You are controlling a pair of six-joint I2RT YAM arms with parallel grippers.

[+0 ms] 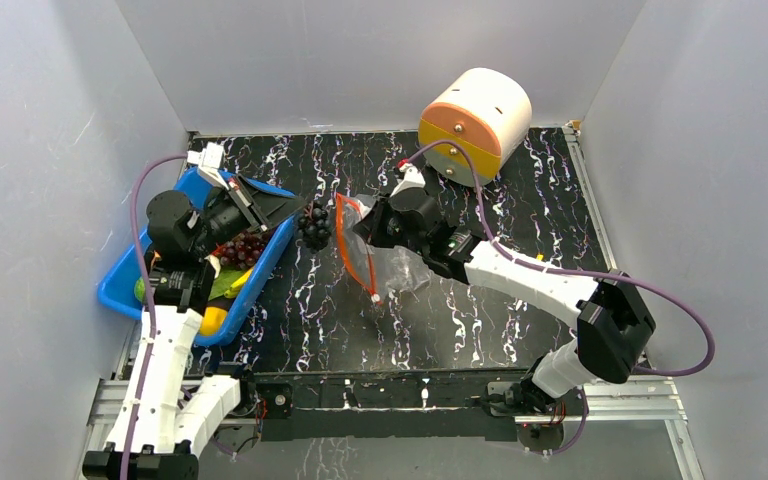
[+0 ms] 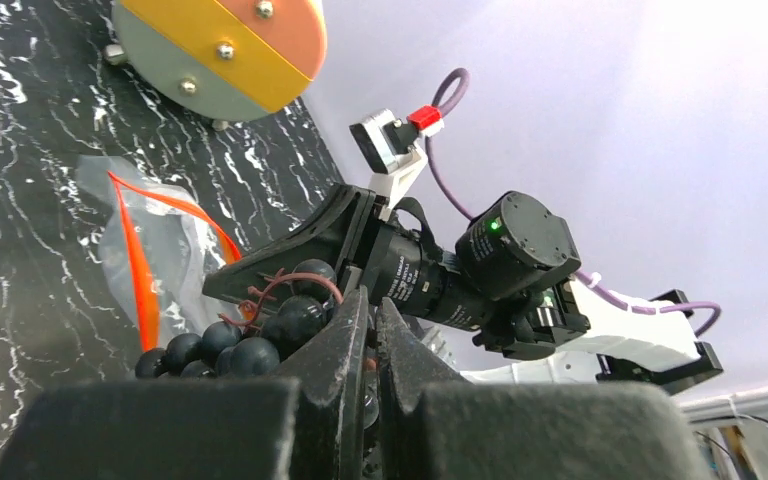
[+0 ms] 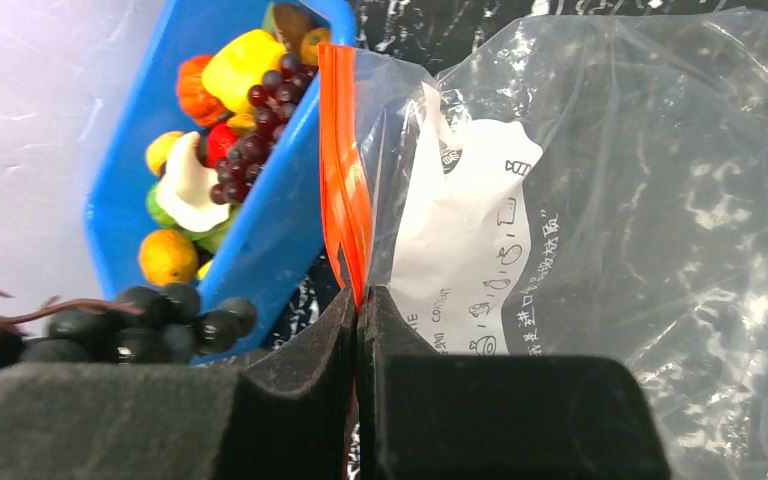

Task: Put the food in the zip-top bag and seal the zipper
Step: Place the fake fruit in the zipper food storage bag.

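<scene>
Grapes point(image 1: 315, 226), a light floppy cluster best held by the stem point(image 2: 278, 280), hang mid-frame from the closed left pincer point(image 2: 370, 300) beside the bag point(image 3: 600, 200); right pincer point(image 3: 358, 300) pinches its slippery orange zipper point(image 3: 340, 170)

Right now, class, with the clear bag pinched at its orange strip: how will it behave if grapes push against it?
Probably floppy: the zip-top bag is thin, crinkled film, slack beyond the right fingers pinching its zipper. Likely light, so the dark grapes could shove it aside. Held at one spot, its mouth may sag shut.
</scene>
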